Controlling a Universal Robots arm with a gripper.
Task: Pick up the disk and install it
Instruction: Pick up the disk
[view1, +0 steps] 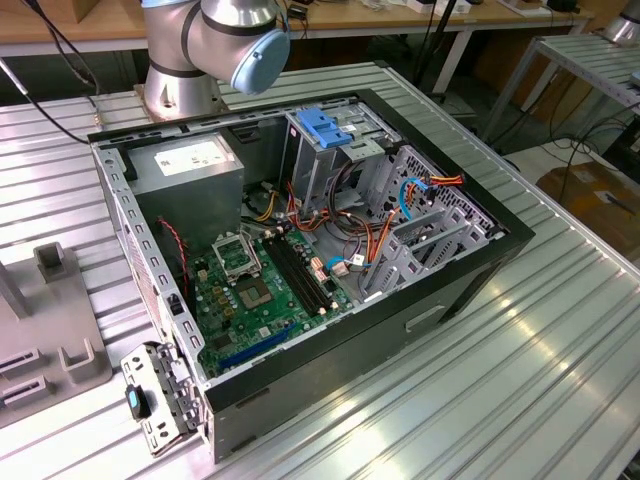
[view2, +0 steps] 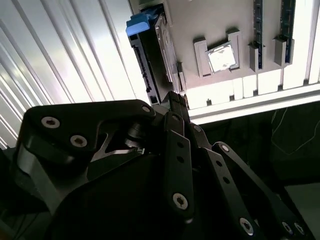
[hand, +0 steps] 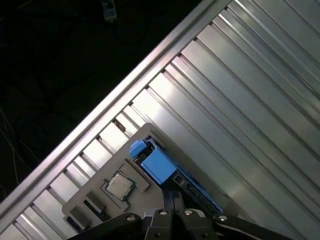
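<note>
In the second wrist view we see the disk (view2: 150, 55) standing on edge in the grey parts holder (view2: 210, 20), likely so its sides offer a grip, while our gripper (view2: 176, 100), fingers pressed together on nothing, hovers just beside its end.

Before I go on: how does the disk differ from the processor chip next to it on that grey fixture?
In the second wrist view, the disk stands on edge, while the processor chip lies flat in a recess. The disk carries a bright blue frame; the chip is plain silvery. The disk is clearly longer than the small square chip. Both sit on the same grey fixture.
</note>
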